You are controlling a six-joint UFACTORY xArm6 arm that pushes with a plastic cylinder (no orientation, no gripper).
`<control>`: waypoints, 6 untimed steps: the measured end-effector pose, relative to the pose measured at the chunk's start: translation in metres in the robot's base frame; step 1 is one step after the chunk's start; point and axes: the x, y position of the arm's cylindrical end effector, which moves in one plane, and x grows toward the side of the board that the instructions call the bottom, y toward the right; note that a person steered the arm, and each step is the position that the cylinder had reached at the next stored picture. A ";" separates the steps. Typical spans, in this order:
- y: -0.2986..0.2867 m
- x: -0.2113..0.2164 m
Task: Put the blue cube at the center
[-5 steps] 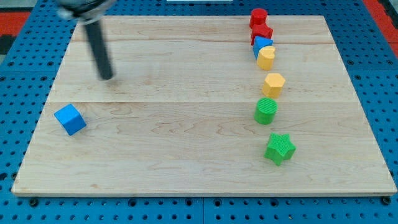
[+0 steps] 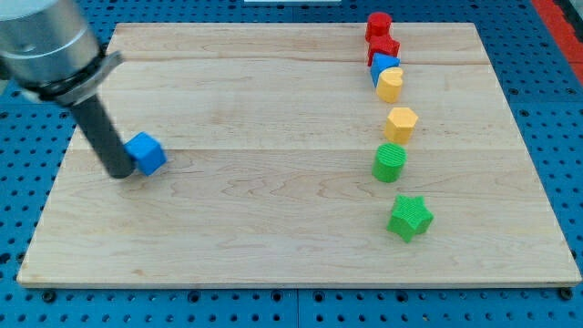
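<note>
The blue cube (image 2: 146,153) lies on the wooden board (image 2: 273,228) at the view's left, about mid-height. My tip (image 2: 121,172) rests on the board right against the cube's left side, a little below it. The dark rod rises from there toward the view's upper left into the grey arm body.
A column of blocks runs down the view's right: two red blocks (image 2: 379,25) (image 2: 383,46), a blue block (image 2: 383,66), a yellow block (image 2: 390,85), a yellow hexagonal block (image 2: 400,123), a green cylinder (image 2: 389,162) and a green star (image 2: 409,217).
My tip has swung from up the view and right of the cube to its left side. The blue cube has moved right and up the view, toward the board's middle.
</note>
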 end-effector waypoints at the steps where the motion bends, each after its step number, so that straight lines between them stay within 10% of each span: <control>1: 0.032 -0.040; 6: 0.133 -0.059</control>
